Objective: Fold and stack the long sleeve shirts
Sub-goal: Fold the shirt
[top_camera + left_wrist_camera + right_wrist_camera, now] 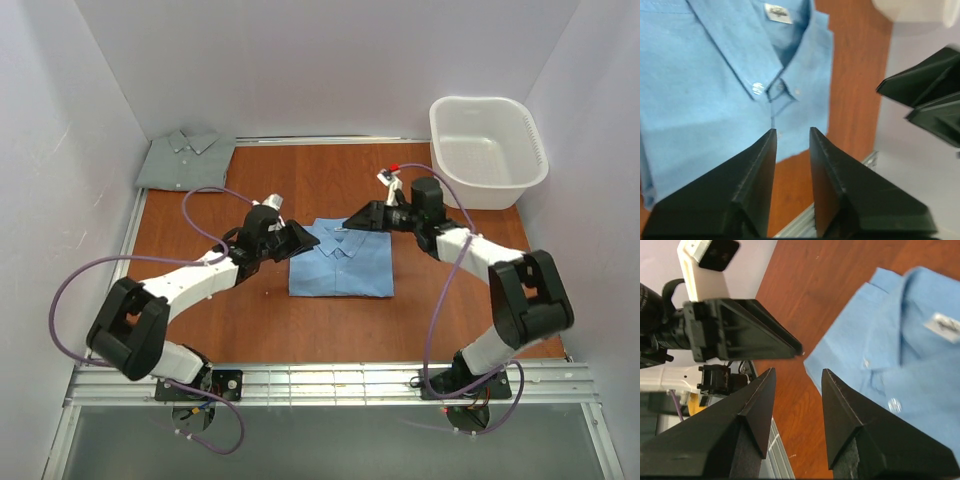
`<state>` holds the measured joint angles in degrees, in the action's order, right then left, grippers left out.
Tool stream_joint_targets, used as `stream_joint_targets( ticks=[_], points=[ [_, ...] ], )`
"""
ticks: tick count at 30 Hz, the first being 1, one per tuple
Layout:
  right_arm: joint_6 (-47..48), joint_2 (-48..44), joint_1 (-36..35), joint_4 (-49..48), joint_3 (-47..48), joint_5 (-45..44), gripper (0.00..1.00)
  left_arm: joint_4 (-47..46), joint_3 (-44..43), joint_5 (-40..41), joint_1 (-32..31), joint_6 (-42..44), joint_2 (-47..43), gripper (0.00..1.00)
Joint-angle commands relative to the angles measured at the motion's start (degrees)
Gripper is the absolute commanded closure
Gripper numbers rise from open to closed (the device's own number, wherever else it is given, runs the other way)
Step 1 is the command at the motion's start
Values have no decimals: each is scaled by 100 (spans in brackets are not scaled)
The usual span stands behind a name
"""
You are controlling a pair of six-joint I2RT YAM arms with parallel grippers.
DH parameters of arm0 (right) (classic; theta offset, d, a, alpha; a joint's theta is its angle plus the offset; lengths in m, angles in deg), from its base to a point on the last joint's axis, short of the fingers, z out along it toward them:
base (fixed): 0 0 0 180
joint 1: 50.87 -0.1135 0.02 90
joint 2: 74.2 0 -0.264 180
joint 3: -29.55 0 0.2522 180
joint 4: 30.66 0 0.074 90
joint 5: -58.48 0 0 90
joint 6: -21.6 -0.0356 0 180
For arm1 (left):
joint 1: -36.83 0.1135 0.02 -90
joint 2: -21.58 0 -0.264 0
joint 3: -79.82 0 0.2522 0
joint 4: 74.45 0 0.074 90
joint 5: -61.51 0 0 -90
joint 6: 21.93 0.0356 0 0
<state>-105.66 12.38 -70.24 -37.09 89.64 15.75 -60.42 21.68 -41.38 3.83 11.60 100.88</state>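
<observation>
Blue shirt (340,265) lies folded into a neat rectangle at mid desk (300,335), collar (342,232) toward the far side and front up. The grey-green shirt (185,160) is also folded and sits flat at the far left corner of the desk, well apart from the blue one. There is no stack yet. A white basket (442,140) stands at the far right corner.

The left end effector (303,238) is at the blue shirt's far left corner. In the left wrist view (792,132) its jaws are parted by a narrow gap with nothing between them. The tips are over the shirt edge near the collar, but I cannot tell whether they touch the cloth. The collar button (758,88) and neck label (778,13) are visible there.

The right end effector (356,217) is at the collar end from the right side. In the right wrist view (799,372) its jaws are parted with bare desk in the gap, nothing gripped, and the tips sit just off the shirt's corner.

The two end effectors point at each other across the collar, close together but apart. Both arms are bent inward from their bases at the near edge.
</observation>
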Motion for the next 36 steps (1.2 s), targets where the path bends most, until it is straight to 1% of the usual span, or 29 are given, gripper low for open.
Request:
stream_joint_targets(
  ticks=[1, 2, 5, 7, 10, 13, 15, 16, 17, 18, 19, 20, 21, 22, 23, 24, 25, 26, 27, 28, 29, 30, 31, 33, 34, 35, 36],
  points=[
    [148, 988, -470, 76, 674, -7, 65, 70, -1, -100, -14, 180, 558, 76],
    [201, 1183, -540, 76, 928, -94, 66, 8, 43, -83, -5, 163, 655, 79],
    [114, 1930, -611, -160, 1185, -147, 66, -386, 315, -82, -5, 110, 1023, 84],
    [96, 2439, -594, -432, 1238, -156, 67, -536, 473, -179, -5, 22, 1209, 85],
    [140, 3019, -497, -547, 1309, -244, 67, -713, 799, -127, 12, -31, 1464, 87],
    [122, 3285, -304, -767, 1142, -314, 68, -792, 1027, -135, 56, -49, 1500, 87],
    [131, 3233, -138, -811, 1011, -245, 68, -696, 1037, -100, 82, 21, 1291, 86],
    [148, 3024, -93, -803, 975, -175, 68, -434, 976, 4, 83, 204, 1167, 84],
    [157, 2857, -49, -794, 940, -156, 67, -249, 723, 75, 83, 337, 1044, 82],
    [166, 2472, 3, -768, 905, -130, 65, -56, 581, 206, 91, 477, 799, 75],
    [183, 2268, 13, -724, 922, -69, 64, 425, 388, 521, 91, 792, 684, 70],
    [236, 2083, 39, -471, 957, -68, 61, 621, 56, 715, 109, 934, 587, 65],
    [445, 1725, 39, -199, 1096, -86, 55, 780, -148, 839, 222, 1092, 429, 56],
    [621, 1556, 48, 73, 1167, -234, 51, 1077, -333, 1066, 293, 1364, 393, 51],
    [762, 1398, 48, 676, 1220, -340, 48, 1237, -535, 1208, 380, 1549, 375, 47],
    [1033, 1092, 39, 996, 1264, -611, 43, 1378, -1015, 1418, 547, 1751, 427, 42],
    [1184, 958, 48, 1338, 1361, -752, 40, 1657, -1264, 1899, 592, 2293, 515, 31],
    [1351, 844, 39, 1777, 1431, -867, 37, 1817, -1562, 2173, 636, 2568, 629, 26],
    [1544, 634, 39, 2521, 1484, -1077, 31, 1966, -2078, 2515, 706, 2814, 769, 22],
    [1833, 527, 39, 2850, 1528, -1157, 28, 2220, -2371, 2780, 767, 3095, 1136, 17],
    [1984, 422, 30, 3088, 1511, -1202, 25, 2292, -2600, 3174, 855, 3507, 1314, 15],
    [2107, 194, 30, 3508, 1494, -1246, 20, 2345, -2793, 3300, 1065, 3702, 1507, 14],
    [2317, 70, 22, 3661, 1424, -1342, 19, 2337, -3169, 3371, 1189, 3852, 1813, 13],
    [2433, -298, 22, 4011, 1318, -1465, 18, 2293, -3523, 3476, 1539, 4264, 2157, 13],
    [2468, -422, 22, 4092, 1274, -1509, 18, 2284, -3864, 3538, 1655, 4371, 2333, 13],
    [2521, -536, 13, 4180, 1161, -1536, 18, 2284, -4050, 3582, 1769, 4485, 2709, 14],
    [2521, -772, -5, 4241, 1125, -1562, 17, 2267, -4209, 3609, 1979, 4634, 2878, 16]
  ],
)
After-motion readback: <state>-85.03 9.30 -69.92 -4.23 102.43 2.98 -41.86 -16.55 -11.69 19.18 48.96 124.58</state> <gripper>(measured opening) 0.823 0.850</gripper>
